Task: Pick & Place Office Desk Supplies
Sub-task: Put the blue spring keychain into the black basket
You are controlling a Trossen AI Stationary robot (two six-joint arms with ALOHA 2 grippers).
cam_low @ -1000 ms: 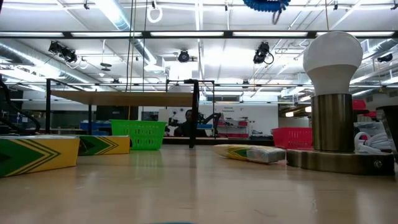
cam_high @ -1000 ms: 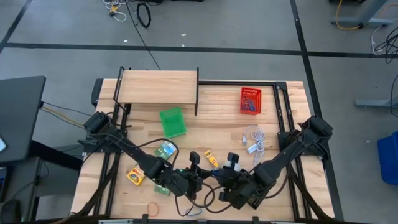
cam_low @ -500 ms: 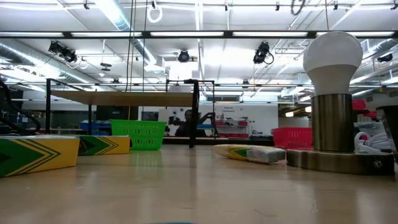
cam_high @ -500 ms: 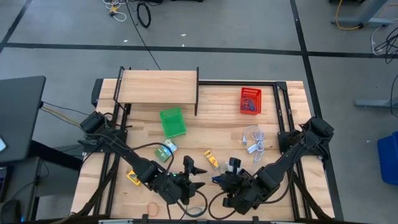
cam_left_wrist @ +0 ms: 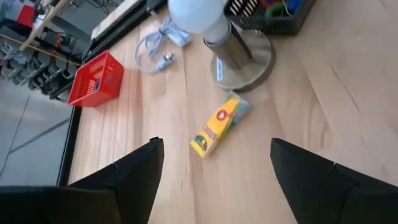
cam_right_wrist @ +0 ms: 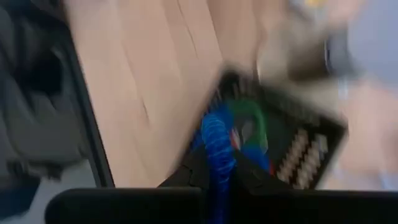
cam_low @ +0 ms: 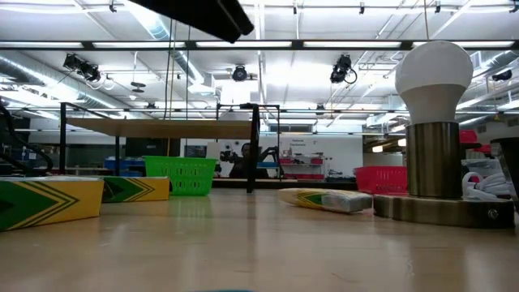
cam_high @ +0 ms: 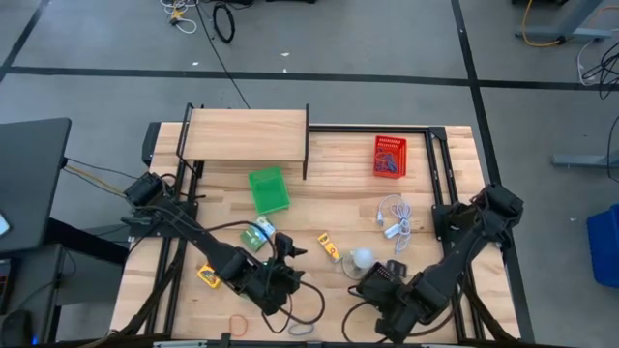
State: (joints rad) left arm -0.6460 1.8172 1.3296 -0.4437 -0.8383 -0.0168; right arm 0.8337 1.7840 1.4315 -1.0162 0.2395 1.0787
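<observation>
A: Left claw [cam_left_wrist: 214, 180] is released, fingers [cam_left_wrist: 134, 177] spread wide with nothing between them. It hangs over the table [cam_high: 426, 174] near the front edge, left of centre.

B: Right claw?

A: Right claw [cam_right_wrist: 217, 171] is clenched at the front edge, just in front of the lamp [cam_high: 361, 258]. Its wrist view is blurred, but a blue loop [cam_right_wrist: 216, 146] looks pinched between the tips.

B: What's under it?

A: A black basket [cam_right_wrist: 292, 146], directly below, with more loops [cam_right_wrist: 249, 121] inside, green and blue. In the left wrist view the black basket sits touching or just beside the lamp base; can't tell which.

B: Other supplies?

A: An orange loop [cam_high: 239, 322] lies at the front edge, left of the left claw. A left packet [cam_high: 208, 275] lies by the left arm. The yellow packet [cam_left_wrist: 219, 124] lies flat just beside the lamp, between the two claws. A green packet [cam_high: 257, 234] lies a bit farther back, near the left arm's forearm.

B: Then?

A: A white cord [cam_high: 395, 217] lies in a loose heap behind the lamp. The green basket [cam_high: 268, 189] stands mid table, behind the green packet. The red basket [cam_high: 390, 156] stands far right with something blue in it, too small to name. A wooden shelf [cam_high: 247, 133] spans the far left.

B: Low view?

A: Packets lie on the left and the lamp stands upright on the right. A person [cam_low: 243, 158] is in the room beyond.
</observation>
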